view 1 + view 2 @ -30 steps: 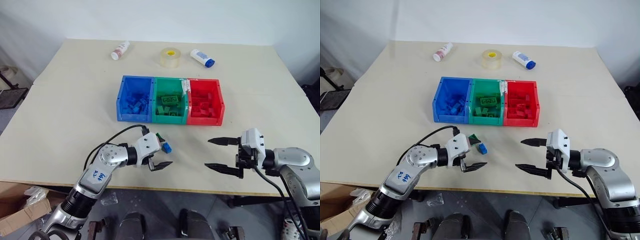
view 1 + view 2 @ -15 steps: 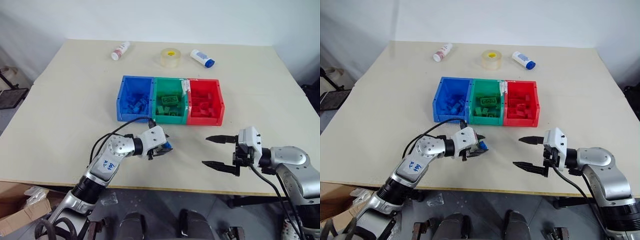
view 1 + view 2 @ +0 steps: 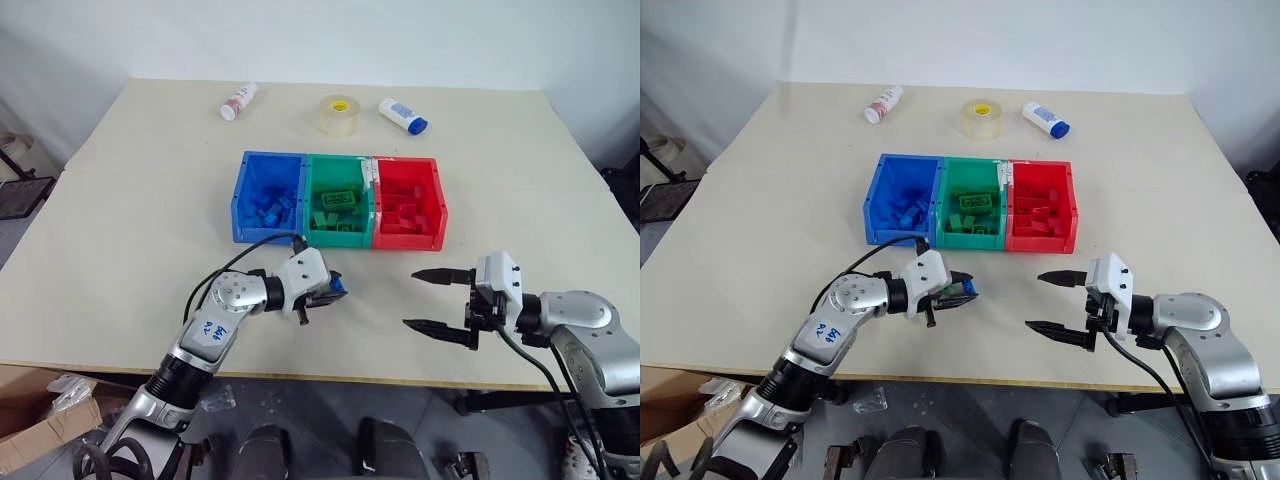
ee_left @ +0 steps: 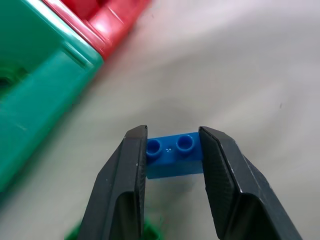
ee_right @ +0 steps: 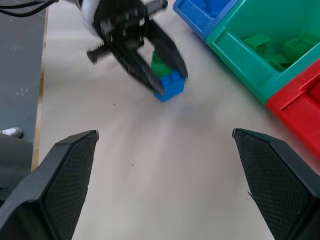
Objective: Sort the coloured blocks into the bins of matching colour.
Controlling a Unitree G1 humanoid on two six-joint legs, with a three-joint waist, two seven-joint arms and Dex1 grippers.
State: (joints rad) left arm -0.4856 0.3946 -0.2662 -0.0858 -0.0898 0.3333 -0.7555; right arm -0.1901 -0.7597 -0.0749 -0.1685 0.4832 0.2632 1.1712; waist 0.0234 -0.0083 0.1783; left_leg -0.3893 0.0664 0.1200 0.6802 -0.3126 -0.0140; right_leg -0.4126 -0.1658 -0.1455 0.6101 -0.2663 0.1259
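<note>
Left gripper (image 4: 172,150) clamps a blue brick (image 4: 175,154) just in front of the bins, green brick (image 5: 160,64) beside it; right gripper (image 3: 436,298) gapes apart.

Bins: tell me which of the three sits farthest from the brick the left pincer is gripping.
The red bin, at the right end of the row. The left pincer grips the blue brick in front of the green bin; the blue bin lies closer.

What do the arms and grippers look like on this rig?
Both arms are silver-grey metal with black joints and white wrist housings. Left gripper and right gripper each have two tapered black fingers with textured pads. Black cables loop along both forearms; the left arm carries a blue-inked white sticker.
</note>
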